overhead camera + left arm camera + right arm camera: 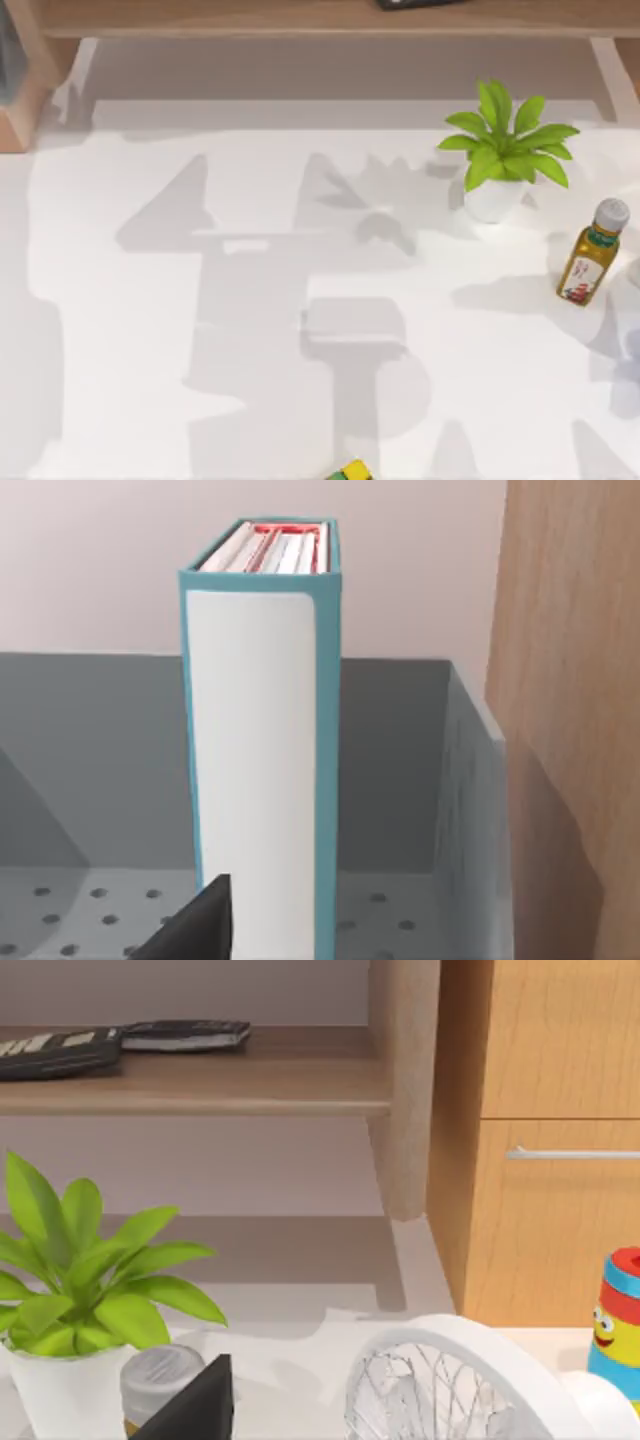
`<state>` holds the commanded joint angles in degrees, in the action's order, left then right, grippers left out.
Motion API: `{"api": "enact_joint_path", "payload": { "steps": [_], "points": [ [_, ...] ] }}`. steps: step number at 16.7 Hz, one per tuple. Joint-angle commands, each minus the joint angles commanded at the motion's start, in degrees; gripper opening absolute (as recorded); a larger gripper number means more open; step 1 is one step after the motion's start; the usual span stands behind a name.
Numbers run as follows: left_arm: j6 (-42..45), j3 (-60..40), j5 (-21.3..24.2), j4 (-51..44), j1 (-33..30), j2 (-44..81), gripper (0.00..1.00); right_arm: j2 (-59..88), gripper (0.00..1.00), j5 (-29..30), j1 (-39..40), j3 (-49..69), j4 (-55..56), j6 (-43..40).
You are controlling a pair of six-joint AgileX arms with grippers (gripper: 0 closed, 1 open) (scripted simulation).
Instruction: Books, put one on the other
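A book (262,750) with a teal cover and a white spine stands upright in a grey bin (470,810) with a perforated floor. Red and white pages show at its top edge. A dark part of my left gripper (195,930) shows close in front of the book's lower end, apart from it. A dark part of my right gripper (195,1405) shows above the table, near the potted plant (85,1280) and the bottle's cap (160,1380). On the wooden shelf lie a flat dark book-like thing (185,1033) and a dark keyboard (55,1052).
A potted plant (505,150) and an oil bottle (592,255) stand at the table's right. A colourful toy (352,471) sits at the front edge. A white wire fan (450,1380), a striped toy (620,1320) and a wooden cabinet (550,1140) are near my right gripper. A wood panel (570,710) flanks the bin.
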<state>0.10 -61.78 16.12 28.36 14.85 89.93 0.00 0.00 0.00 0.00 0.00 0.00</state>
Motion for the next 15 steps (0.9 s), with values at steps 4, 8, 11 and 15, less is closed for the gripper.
{"api": "enact_joint_path", "payload": {
  "steps": [4, 8, 11, 15],
  "points": [
    [0.0, -10.4, 2.8, 4.8, 2.2, 16.0, 1.0, 0.0, 1.0, 0.0, 0.0, 0.0, 0.0, 0.0],
    [0.0, -14.9, 4.0, 6.8, 3.1, 22.5, 1.0, 0.0, 1.0, 0.0, 0.0, 0.0, 0.0, 0.0],
    [0.0, -15.0, 4.1, 6.9, 3.1, 22.7, 1.0, 0.0, 1.0, 0.0, 0.0, 0.0, 0.0, 0.0],
    [0.0, -15.7, 3.8, 6.1, 2.8, 22.5, 1.0, 0.0, 1.0, 0.0, 0.0, 0.0, 0.0, 0.0]
  ]
}}
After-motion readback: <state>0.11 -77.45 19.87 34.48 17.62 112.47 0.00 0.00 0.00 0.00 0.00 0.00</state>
